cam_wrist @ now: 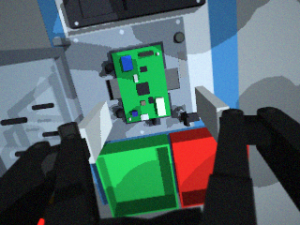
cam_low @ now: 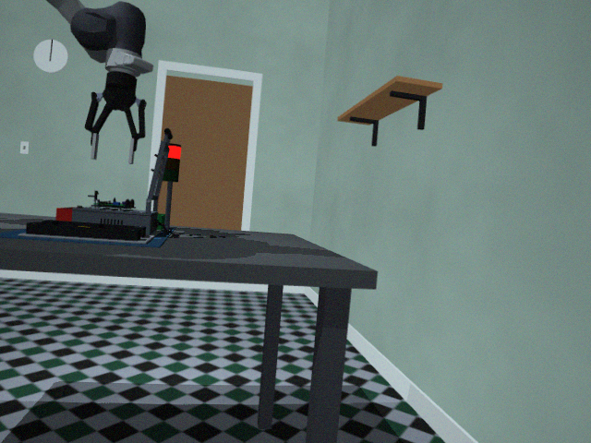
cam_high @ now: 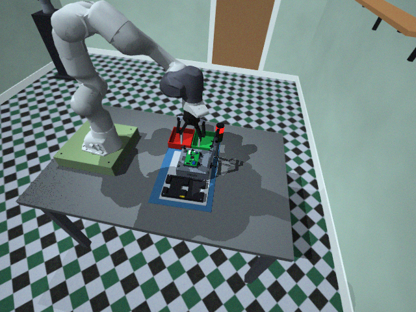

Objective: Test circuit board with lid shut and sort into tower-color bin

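The green circuit board (cam_high: 192,157) lies face up on the tester's plate (cam_high: 197,164), with its white connector end toward the bins. It also shows in the wrist view (cam_wrist: 141,86) and in the side view (cam_low: 112,202). The tester's lid (cam_low: 156,178) stands open. The signal tower (cam_high: 219,129) beside the tester shows red (cam_low: 174,152). My gripper (cam_high: 191,134) (cam_low: 113,154) hangs well above the tester and the bins. It is open and empty, and its two fingers frame the board's near end in the wrist view (cam_wrist: 151,116).
The red bin (cam_high: 178,137) and the green bin (cam_high: 203,140) stand side by side behind the tester, on the edge of the blue mat. The black tray (cam_high: 184,189) lies in front of the tester, with both pockets empty. My base stands at the left.
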Motion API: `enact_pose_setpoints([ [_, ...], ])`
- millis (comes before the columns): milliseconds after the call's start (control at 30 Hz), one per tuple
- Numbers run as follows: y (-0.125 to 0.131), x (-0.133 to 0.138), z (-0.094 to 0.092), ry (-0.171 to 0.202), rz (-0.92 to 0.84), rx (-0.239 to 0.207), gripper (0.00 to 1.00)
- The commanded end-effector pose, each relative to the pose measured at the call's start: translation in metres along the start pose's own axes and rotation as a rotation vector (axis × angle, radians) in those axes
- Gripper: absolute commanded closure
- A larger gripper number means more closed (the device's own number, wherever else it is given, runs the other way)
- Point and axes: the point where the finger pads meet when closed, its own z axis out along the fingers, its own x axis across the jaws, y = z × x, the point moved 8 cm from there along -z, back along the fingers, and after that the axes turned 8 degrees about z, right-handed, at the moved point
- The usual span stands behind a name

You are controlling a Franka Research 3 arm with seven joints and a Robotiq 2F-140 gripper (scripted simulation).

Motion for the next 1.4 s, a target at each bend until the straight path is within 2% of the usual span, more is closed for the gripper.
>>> enact_pose_setpoints([
  [0,0.001,-0.007,0.018,-0.031,-0.007,-0.006,0.42],
  [267,0.001,-0.008,0.049,-0.031,-0.007,-0.006,0.42],
  [500,0.001,-0.008,0.058,-0.031,-0.007,-0.006,0.42],
  [1367,0.001,-0.008,0.061,-0.031,-0.007,-0.006,0.42],
])
